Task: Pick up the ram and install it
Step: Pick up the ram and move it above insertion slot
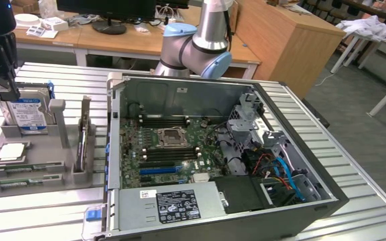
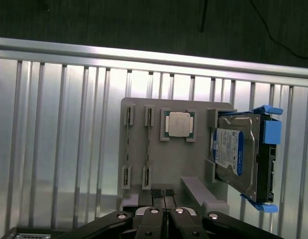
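1. The black jaws are pressed fully together and hold nothing. They hang above the grey plastic parts holder (image 2: 168, 164), at the exterior view's left on the ribbed metal worktop (image 1: 66, 80).
2. The ram, a long, narrow green circuit-board stick (image 1: 24, 167), is seated on edge in a slot at the holder's near end, just beside its twin (image 1: 18, 182). Both are untouched, and which one is meant cannot be told.
3. The step in hand is judged to be the approach. The jaws are best centred over the stick's middle and squared to its thin, flat faces, so that twisting is avoided.
4. The small square silver CPU chip (image 2: 177, 123) and the blue-labelled silver hard drive (image 2: 236, 154) are to be kept clear of.
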You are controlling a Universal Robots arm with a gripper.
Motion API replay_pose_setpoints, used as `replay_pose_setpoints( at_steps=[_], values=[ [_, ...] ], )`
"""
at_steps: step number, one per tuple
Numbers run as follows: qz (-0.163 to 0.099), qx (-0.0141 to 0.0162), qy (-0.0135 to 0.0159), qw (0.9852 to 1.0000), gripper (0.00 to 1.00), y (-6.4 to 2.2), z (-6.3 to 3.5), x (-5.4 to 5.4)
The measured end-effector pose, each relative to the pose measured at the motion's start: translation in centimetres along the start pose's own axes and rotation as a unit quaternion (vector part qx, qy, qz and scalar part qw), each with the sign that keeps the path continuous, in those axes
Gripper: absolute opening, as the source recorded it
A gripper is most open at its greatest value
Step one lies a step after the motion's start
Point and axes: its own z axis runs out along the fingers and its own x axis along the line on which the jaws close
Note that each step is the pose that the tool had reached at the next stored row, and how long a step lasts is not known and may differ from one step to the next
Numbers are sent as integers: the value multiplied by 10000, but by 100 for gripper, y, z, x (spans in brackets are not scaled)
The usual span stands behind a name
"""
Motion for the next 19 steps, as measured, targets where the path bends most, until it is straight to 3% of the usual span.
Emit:
replay_pose_setpoints(
  at_steps=[4, 5, 11, 13, 14, 19],
  values=[
    [0, 0, 0, 10000, 16, 0, 0, 0],
    [0, 0, 0, 10000, 24, 0, 0, 0],
    [0, 0, 0, 10000, 24, 0, 0, 1],
    [0, 0, 0, 10000, 25, 0, 0, 1],
    [0, 0, 0, 10000, 31, 0, 0, 1],
    [6, 1, 0, 10000, 31, 0, 1, 1]
  ],
)
